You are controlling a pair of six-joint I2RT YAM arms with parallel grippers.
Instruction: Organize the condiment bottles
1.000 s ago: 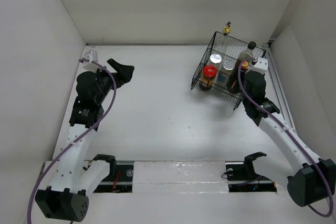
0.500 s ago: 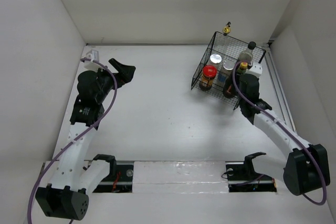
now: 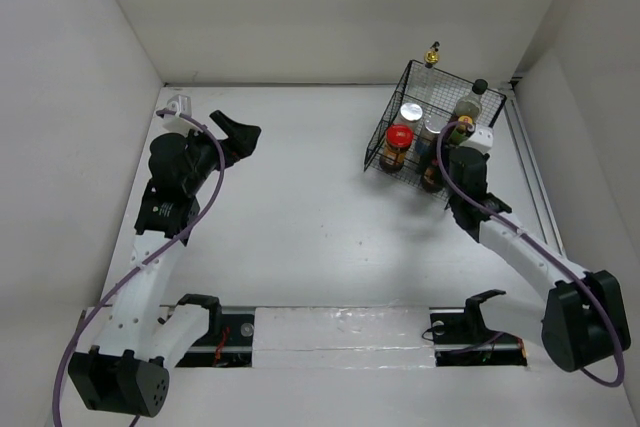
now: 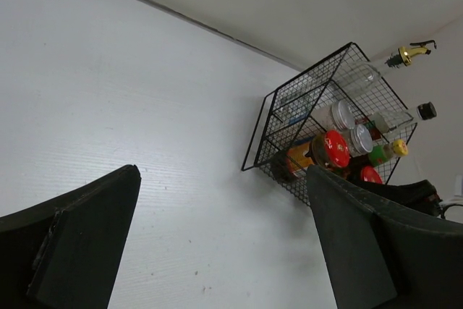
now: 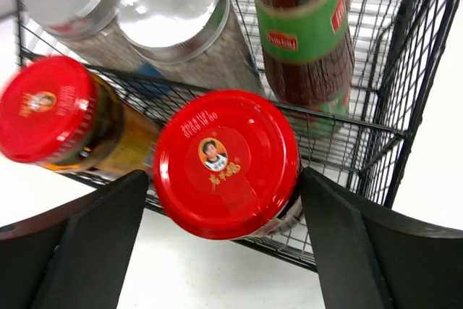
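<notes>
Red-lidded jar (image 5: 226,164): near corner of black wire basket (image 5: 405,99), seemingly inside, beside the other condiment bottles (image 5: 304,34). Likely glass: weighty, rigid, slick, breakable. Best gripped across the lid's rim. Right gripper (image 5: 224,182) spread astride it, not pinching. Left gripper (image 4: 221,175) spread, empty, well apart.

Left arm (image 3: 150,267) and right arm (image 3: 520,247) — white links, black joint housings, 1 purple cable (image 3: 220,169) apiece; left gripper (image 4: 224,240) and right gripper (image 5: 224,245) show broad black jaws.

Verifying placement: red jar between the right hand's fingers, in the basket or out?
In: right wrist view shows the jar inside the basket's front wires, next to the other red jar.
</notes>
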